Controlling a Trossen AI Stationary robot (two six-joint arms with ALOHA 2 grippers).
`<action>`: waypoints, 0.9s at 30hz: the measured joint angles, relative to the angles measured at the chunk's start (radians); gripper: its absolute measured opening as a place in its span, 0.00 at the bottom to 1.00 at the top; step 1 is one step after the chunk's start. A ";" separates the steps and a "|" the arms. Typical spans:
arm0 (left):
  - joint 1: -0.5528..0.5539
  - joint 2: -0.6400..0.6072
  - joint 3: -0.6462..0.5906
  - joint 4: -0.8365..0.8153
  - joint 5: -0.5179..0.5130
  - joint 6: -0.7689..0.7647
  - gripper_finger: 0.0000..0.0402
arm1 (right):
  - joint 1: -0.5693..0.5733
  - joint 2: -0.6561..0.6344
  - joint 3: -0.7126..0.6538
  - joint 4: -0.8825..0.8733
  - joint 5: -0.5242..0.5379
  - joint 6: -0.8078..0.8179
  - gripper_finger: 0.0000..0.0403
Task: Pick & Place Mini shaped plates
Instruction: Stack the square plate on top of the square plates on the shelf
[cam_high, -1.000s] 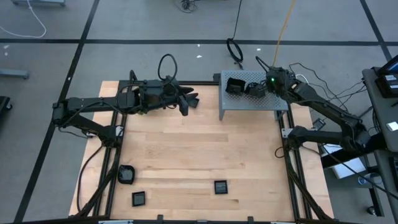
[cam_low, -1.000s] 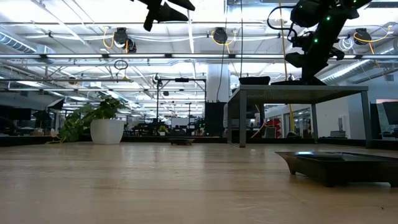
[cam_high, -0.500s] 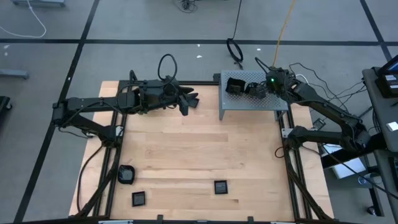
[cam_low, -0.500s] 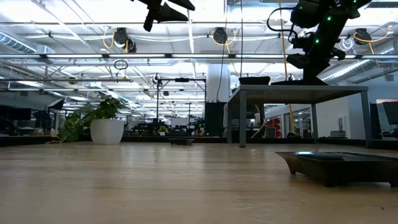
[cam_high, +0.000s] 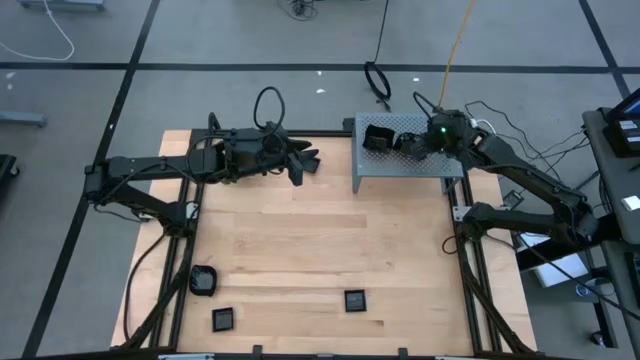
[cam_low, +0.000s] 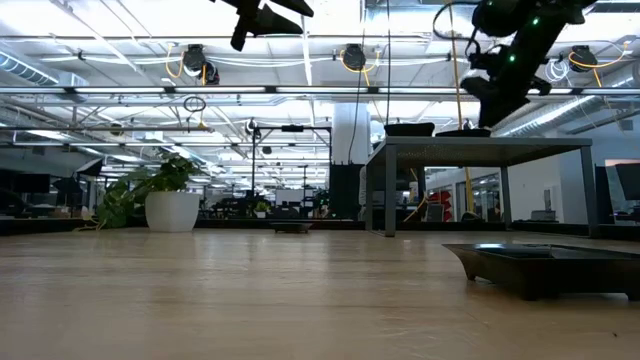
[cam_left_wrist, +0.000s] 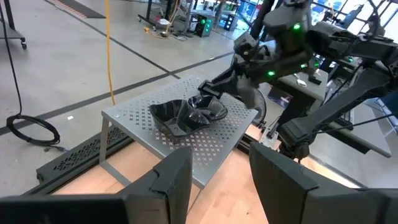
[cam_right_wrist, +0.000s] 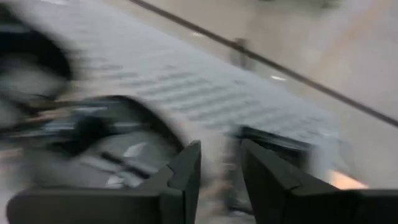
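Several glossy black mini plates (cam_high: 380, 138) lie heaped on top of the grey perforated box (cam_high: 420, 165) at the table's far right; the heap also shows in the left wrist view (cam_left_wrist: 186, 115). My right gripper (cam_high: 408, 143) hovers at the heap's right side, fingers (cam_right_wrist: 221, 168) a little apart with nothing seen between them. Three more plates rest flat on the table near its front edge: a rounded one (cam_high: 203, 281) and two square ones (cam_high: 224, 320) (cam_high: 354, 300). My left gripper (cam_high: 303, 163) is open and empty, high above the table's far left (cam_left_wrist: 221, 180).
The box stands on legs at the table's far right corner (cam_low: 480, 150). Black frame rails run along the table's left and right edges (cam_high: 185, 250). One plate sits close in the low view (cam_low: 545, 265). Bare wood lies across the table's middle (cam_high: 320, 240).
My right gripper has started to open at the heap on the box and shifted slightly; its wrist view is smeared by the motion. The heap and the three plates on the table stay where they were.
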 joint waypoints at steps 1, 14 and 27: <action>0.000 0.000 0.000 0.000 0.001 0.000 0.41 | 0.011 -0.012 0.000 0.005 -0.057 0.003 0.26; 0.000 0.000 0.000 -0.056 0.064 0.023 0.41 | 0.514 -0.014 0.000 -0.023 -0.461 0.163 0.21; 0.000 0.000 0.000 -0.256 0.226 0.022 0.41 | 0.985 0.321 0.000 0.166 -0.466 0.197 0.21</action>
